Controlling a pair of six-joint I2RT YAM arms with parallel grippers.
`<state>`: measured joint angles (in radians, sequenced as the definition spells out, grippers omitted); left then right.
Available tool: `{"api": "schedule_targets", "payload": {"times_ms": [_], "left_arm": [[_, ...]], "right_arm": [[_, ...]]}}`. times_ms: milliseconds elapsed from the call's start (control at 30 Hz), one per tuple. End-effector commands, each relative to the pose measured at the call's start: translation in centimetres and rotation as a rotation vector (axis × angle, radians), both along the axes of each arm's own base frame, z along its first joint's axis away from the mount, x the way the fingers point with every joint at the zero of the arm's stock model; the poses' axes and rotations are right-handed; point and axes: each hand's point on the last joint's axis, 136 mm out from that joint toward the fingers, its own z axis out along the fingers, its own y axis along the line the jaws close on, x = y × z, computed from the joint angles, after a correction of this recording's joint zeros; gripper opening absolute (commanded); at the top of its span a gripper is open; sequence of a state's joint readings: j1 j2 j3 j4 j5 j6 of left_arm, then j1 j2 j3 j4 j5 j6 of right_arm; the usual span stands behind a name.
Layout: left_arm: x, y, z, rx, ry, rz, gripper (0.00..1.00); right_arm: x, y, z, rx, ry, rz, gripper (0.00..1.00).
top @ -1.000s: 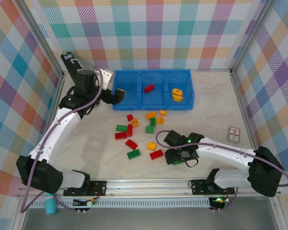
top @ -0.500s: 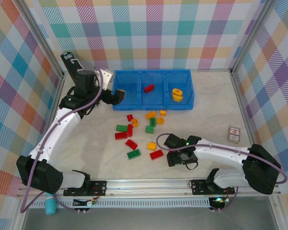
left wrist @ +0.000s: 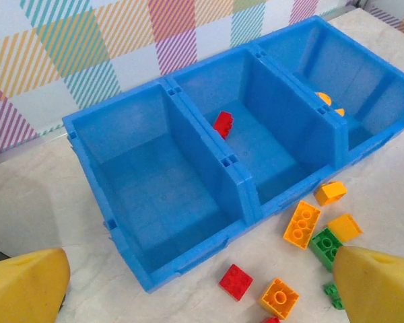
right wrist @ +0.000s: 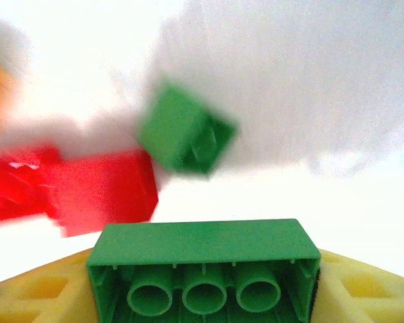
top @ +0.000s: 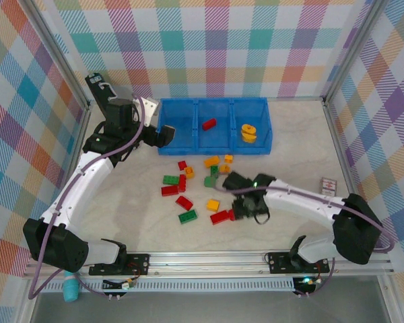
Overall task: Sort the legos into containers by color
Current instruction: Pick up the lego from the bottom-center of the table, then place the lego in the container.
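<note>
Blurring red lego (right wrist: 101, 190) behind green lego (right wrist: 203, 247)

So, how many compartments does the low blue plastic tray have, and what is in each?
3. The left compartment holds nothing; the middle compartment holds a small red plastic brick; the right compartment holds orange plastic pieces, partly hidden.

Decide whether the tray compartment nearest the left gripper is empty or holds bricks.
Empty: in the left wrist view the compartment has a bare blue floor.
</note>
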<state>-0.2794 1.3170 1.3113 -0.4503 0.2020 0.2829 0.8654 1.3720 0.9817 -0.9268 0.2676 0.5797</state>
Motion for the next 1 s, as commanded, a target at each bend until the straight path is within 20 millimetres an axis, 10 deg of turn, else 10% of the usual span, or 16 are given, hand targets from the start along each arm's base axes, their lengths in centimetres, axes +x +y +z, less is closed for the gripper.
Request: {"api": "schedule_targets", "payload": {"times_ms": [0, 167, 500, 700, 967], "left_arm": [[-1.0, 0.6, 1.8, 0.034, -0.051, 0.008, 1.0], [-1.8, 1.8, 3.0, 0.064, -0.119, 0.039, 1.0], [-2.7, 2.8, 4.2, 0.097, -0.177, 0.061, 1.0], [-2.8, 3.3, 4.5, 0.128, -0.195, 0.079, 1.0], [-3.0, 3.2, 4.1, 0.127, -0.181, 0.069, 1.0]], "right_arm": [[5.4, 0.3, 6.4, -0.014, -0.168, 0.129, 0.51], [14.4, 3.8, 12.8, 0.024, -0.391, 0.269, 0.52], [29.9, 14.8, 16.9, 0.127, -0.706, 0.476, 0.52], [33.8, 20.7, 14.3, 0.211, -0.74, 0.609, 0.52], [33.9, 25.6, 9.7, 0.265, -0.745, 0.794, 0.51]]}}
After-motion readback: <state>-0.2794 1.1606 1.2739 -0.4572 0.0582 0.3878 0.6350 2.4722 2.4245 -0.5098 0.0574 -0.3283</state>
